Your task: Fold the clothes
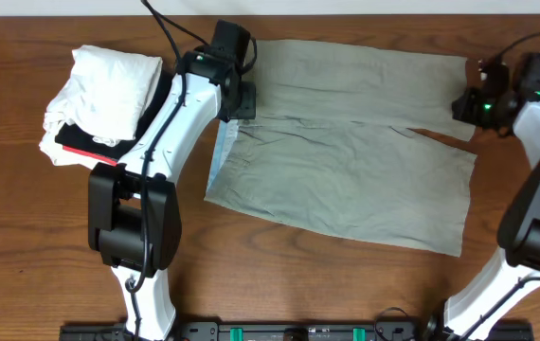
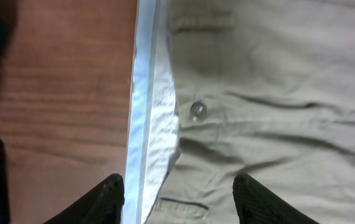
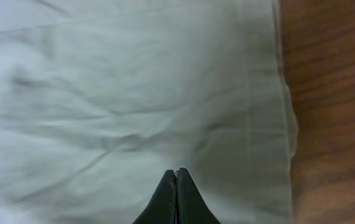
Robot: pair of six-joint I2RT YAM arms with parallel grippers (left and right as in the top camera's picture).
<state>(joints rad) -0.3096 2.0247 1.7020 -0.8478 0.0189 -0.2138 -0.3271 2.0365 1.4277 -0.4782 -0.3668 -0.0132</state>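
Khaki shorts (image 1: 346,142) lie spread flat on the wooden table, waistband to the left and both legs to the right. My left gripper (image 1: 243,100) is open over the waistband. In the left wrist view its fingers (image 2: 177,182) straddle the pale inner waistband lining (image 2: 145,112), near a button (image 2: 197,111). My right gripper (image 1: 469,104) is at the hem end of the upper leg. In the right wrist view its fingers (image 3: 176,173) are pressed together just over the flat cloth (image 3: 115,93), with no fold visibly pinched.
A pile of clothes sits at the back left: a white garment (image 1: 109,83) on top of black and red pieces (image 1: 88,145). Bare wood (image 3: 333,112) shows just past the hem on the right.
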